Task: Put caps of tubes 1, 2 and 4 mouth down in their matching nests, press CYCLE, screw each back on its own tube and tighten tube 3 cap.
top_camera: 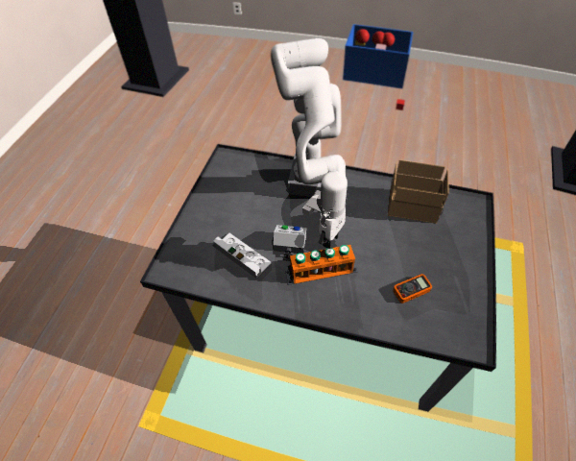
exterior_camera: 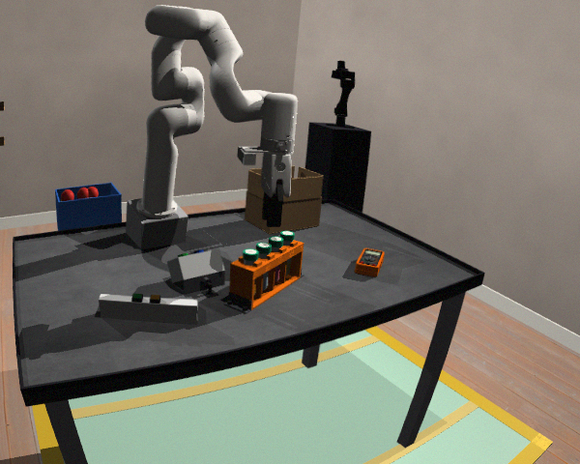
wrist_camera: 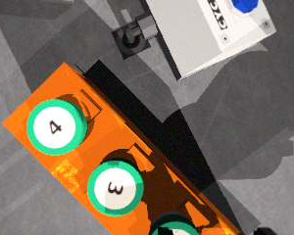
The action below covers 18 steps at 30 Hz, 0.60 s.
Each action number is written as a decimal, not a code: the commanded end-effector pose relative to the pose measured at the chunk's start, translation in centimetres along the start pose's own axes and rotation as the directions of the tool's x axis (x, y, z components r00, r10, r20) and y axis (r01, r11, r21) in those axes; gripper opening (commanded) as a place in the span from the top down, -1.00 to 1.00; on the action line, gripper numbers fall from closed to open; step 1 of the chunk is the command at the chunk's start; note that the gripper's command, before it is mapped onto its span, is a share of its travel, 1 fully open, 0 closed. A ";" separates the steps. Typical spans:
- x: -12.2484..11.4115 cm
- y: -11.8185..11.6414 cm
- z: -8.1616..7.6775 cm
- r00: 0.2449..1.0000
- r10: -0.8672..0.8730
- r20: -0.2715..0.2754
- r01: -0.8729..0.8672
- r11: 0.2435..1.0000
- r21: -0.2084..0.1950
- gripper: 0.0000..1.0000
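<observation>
Cap 2 (wrist_camera: 116, 189) sits nearest under the half-spread, empty tool (exterior_camera: 275, 212) — gripping cap 3 instead breaks the rule.

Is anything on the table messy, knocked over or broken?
Nothing stands out. The orange tube rack stands upright, with a green-rimmed cap on each of its four tubes. The white cap tray and the key box lie flat beside it. The gripper hangs above the rack, holding nothing.
</observation>
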State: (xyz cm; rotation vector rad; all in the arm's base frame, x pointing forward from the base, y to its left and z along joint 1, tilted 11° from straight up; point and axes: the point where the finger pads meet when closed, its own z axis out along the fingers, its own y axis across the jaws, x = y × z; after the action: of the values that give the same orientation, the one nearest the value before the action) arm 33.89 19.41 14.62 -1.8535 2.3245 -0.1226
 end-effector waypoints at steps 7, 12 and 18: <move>-4.9 2.1 0.0 1.000 0.003 -0.007 -0.003 1.000 0.006 0.08; -4.9 2.1 0.0 1.000 0.003 -0.007 -0.003 1.000 0.006 0.08; -4.9 2.1 1.2 1.000 0.003 -0.007 -0.003 1.000 0.006 0.08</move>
State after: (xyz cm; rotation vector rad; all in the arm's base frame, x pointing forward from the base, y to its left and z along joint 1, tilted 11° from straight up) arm 32.90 24.57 14.23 -1.8507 2.3307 -0.1349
